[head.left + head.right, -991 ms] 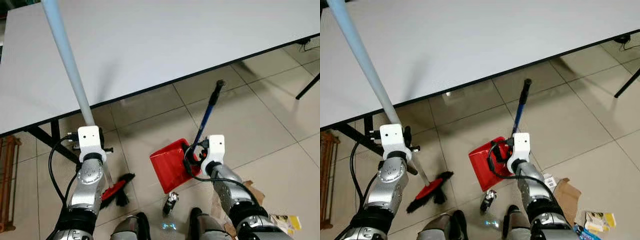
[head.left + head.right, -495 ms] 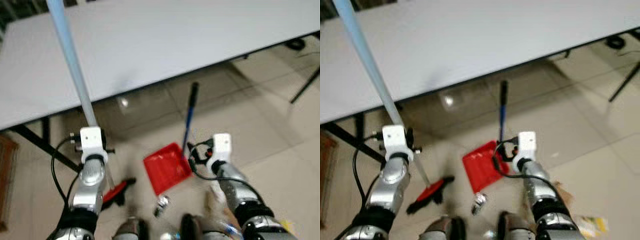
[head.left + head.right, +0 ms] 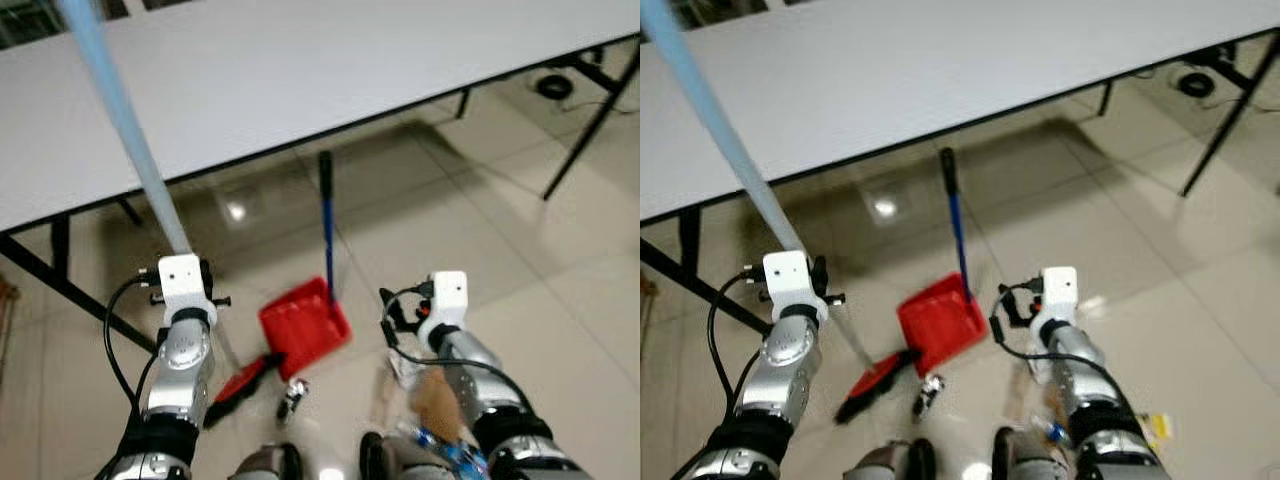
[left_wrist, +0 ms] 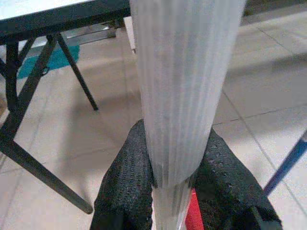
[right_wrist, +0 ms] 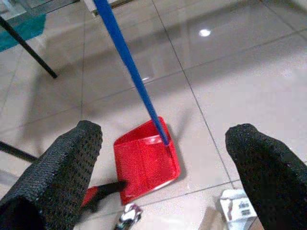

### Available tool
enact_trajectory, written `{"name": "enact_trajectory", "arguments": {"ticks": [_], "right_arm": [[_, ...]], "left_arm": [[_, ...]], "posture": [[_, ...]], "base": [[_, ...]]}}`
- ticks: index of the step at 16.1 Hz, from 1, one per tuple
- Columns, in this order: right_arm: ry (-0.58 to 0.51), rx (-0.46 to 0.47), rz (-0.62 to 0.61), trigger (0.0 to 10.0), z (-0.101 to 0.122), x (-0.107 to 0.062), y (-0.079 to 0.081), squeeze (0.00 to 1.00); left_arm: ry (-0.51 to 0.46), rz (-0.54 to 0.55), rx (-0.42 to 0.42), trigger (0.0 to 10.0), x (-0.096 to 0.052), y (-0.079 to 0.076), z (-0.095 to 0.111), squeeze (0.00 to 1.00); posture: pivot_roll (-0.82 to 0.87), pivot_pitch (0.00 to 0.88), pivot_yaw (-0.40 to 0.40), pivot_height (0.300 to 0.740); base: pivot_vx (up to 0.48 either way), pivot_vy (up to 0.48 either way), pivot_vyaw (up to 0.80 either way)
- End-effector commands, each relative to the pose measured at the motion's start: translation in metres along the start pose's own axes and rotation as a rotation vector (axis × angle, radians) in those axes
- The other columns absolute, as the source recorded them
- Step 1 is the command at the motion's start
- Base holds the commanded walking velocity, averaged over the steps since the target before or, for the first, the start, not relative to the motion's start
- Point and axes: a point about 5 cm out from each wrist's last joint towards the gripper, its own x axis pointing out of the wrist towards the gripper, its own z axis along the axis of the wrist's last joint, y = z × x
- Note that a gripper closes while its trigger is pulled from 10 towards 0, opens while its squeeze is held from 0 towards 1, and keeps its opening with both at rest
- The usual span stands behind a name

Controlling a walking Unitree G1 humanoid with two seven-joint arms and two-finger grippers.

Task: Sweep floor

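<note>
A: The left pincer (image 4: 168, 189) is pinching the pale blue broom handle (image 3: 130, 150) between its two black fingers (image 4: 127, 184). The handle leans up in front of the white counter (image 3: 300, 70). The broom head (image 3: 245, 377), red and black, rests on the tiled floor (image 3: 480, 220) near the robot's feet.

B: And the right pincer (image 5: 163, 177)?

A: Its fingers are spread wide and hold nothing. In the wrist view the red dustpan (image 5: 146, 160) lies on the floor between them, farther ahead, with its blue handle (image 5: 129, 62) standing up. The dustpan is just beside the broom head, and a small shiny piece of litter (image 3: 291, 392) lies near both.

B: Which step is this, in your opinion?

A: I think the sweeping itself is in hand, with the dustpan standing free. Cardboard and paper scraps (image 3: 436, 400) lie near the right arm.

B: What does the next move need?

A: Probably the right pincer must come to the blue handle and close on it, so the pan stays steady. Then the broom should push the litter toward the pan's open edge, with the head kept low on the tiles.
</note>
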Motion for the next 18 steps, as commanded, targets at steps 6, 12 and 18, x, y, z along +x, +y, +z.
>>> {"name": "enact_trajectory", "arguments": {"ticks": [6,12,18], "right_arm": [[0.005,-0.016,0.021,10.0,-0.0014,0.001,0.0062,0.0],[0.004,-0.017,0.02,10.0,-0.0019,0.0007,0.0065,0.0],[0.002,-0.02,0.03,10.0,-0.0018,0.0016,0.0092,0.0]], "left_arm": [[-0.02,0.036,-0.021,10.0,0.0037,0.0129,0.0034,0.0],[-0.01,0.037,-0.027,10.0,0.0041,0.015,0.0019,0.0],[-0.009,0.048,-0.012,10.0,0.0034,0.0175,0.0008,0.0]], "posture": [[-0.21,0.154,0.112,0.74],[-0.21,0.155,0.114,0.74],[-0.2,0.161,0.114,0.74]], "base": [[0.0,0.0,0.0],[0.095,0.044,0.0],[0.162,0.142,0.0]]}}
